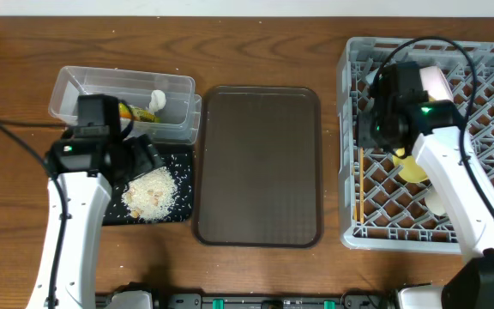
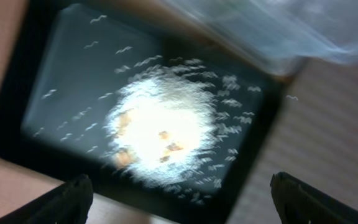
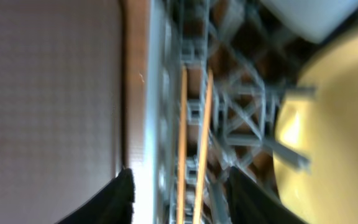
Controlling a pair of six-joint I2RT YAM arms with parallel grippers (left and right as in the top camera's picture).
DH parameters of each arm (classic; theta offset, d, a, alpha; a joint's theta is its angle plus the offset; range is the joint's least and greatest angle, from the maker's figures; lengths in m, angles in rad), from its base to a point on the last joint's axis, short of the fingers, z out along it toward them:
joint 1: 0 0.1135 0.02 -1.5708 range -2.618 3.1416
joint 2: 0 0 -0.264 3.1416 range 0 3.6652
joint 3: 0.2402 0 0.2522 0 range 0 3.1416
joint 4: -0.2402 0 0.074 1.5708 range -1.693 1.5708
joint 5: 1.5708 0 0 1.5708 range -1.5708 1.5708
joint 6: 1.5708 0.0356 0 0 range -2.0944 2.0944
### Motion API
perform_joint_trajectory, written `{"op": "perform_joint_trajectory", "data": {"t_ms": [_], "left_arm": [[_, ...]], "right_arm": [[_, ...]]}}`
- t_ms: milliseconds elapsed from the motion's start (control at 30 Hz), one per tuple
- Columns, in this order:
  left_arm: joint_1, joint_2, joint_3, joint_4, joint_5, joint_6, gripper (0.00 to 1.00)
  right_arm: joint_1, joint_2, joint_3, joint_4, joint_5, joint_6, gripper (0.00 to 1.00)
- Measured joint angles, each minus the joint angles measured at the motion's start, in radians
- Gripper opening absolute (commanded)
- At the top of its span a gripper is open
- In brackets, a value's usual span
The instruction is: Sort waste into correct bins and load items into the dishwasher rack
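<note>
Left wrist view: left gripper [image 2: 194, 205] has its fingers spread wide and empty above the black tray [image 2: 67, 68]. The rice scraps [image 2: 160, 127] form a white heap with tan bits and stray grains around it. Right gripper [image 3: 185, 199] is about half open, over two chopsticks [image 3: 183, 124] lying parallel in the dishwasher rack [image 3: 157, 93], with the yellow plate [image 3: 334, 124] beside them. Overhead: the snack wrapper [image 1: 129, 112], its print too small to read, and the tissue wad [image 1: 157, 100] sit in the clear tub [image 1: 101, 86].

Overhead: high, straight down, whole table [image 1: 256, 43]. Left wrist: close over black tray [image 2: 8, 134]. Right wrist: close over rack [image 3: 157, 93] edge. Overhead shares both.
</note>
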Motion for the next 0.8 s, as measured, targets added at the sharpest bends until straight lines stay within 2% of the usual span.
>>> {"op": "perform_joint_trajectory", "data": {"t_ms": [133,233,433,533,633,800], "left_arm": [[-0.087,0.000,0.000,0.039,0.043,0.083,0.95],[-0.132,0.000,0.000,0.014,0.058,0.116,0.95],[-0.141,0.000,-0.001,-0.158,0.068,0.140,0.95],[-0.141,-0.006,-0.002,-0.197,0.067,0.147,0.95],[-0.141,-0.065,-0.032,-0.169,0.066,0.148,0.95],[-0.141,-0.332,-0.151,-0.078,0.063,0.147,0.95]], "right_arm": [[-0.032,-0.023,0.000,0.091,-0.130,-0.058,0.78],[-0.056,-0.031,0.000,0.062,-0.179,-0.086,0.86],[-0.093,-0.043,-0.003,-0.073,-0.180,-0.074,0.99],[-0.095,-0.097,-0.037,-0.097,-0.174,-0.071,0.99],[-0.095,-0.200,-0.116,-0.071,-0.165,-0.068,0.99],[-0.095,-0.475,-0.325,0.065,-0.137,-0.060,0.99]]}}
